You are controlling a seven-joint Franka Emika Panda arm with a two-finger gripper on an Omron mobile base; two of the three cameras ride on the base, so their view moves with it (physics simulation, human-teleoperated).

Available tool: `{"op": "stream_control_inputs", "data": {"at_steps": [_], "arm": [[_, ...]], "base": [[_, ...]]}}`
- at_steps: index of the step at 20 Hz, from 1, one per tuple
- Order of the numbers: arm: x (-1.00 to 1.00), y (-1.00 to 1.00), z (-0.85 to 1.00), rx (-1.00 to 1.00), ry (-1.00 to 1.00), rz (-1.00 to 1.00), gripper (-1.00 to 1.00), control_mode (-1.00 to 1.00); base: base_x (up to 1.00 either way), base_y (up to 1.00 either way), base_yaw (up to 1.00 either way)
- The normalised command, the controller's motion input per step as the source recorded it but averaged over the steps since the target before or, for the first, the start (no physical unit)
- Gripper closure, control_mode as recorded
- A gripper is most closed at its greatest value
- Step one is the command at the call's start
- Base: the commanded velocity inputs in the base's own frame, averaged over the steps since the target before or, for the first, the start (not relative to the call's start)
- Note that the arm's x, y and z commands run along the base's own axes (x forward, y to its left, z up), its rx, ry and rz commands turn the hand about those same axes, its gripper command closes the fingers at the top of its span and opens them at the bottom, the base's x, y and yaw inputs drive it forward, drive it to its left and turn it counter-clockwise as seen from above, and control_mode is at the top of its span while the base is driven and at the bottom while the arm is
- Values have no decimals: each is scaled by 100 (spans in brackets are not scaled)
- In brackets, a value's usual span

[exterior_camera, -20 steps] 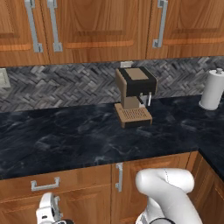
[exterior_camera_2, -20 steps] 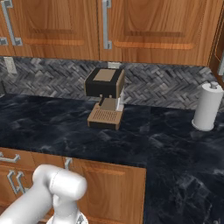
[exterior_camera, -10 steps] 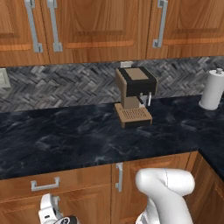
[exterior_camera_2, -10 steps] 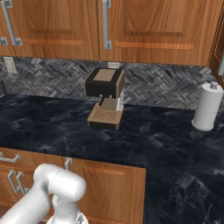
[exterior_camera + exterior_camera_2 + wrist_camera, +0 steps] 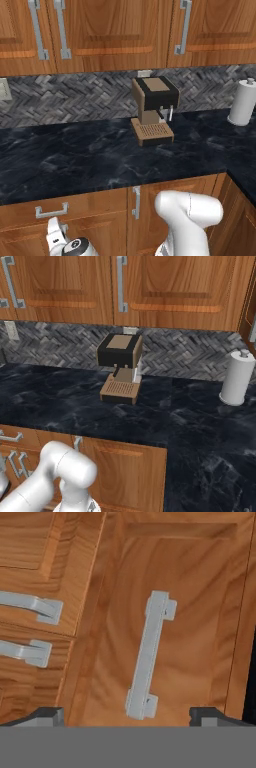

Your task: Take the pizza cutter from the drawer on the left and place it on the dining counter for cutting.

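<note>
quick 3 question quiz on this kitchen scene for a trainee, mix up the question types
1. True or false: the drawer is shut.
2. In the hand view, the handle between the gripper's fingertips is: A) untouched, jaws open B) clamped C) bent.
3. Fill in: on the black counter, the coffee machine stands to the ___ of the paper towel roll in the left base view.

Key: 1 true; 2 A; 3 left.
</note>
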Motion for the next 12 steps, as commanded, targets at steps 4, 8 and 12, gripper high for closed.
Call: {"op": "stream_control_inputs", "data": {"at_steps": [4,8,12], "arm": [[25,31,-19,0,0,0,-100,-100],[25,23,-19,0,-1,0,-100,-100],[27,10,-10,0,-8,0,-100,-100]], "base": [[0,0,0],[0,0,0],[0,0,0]]}}
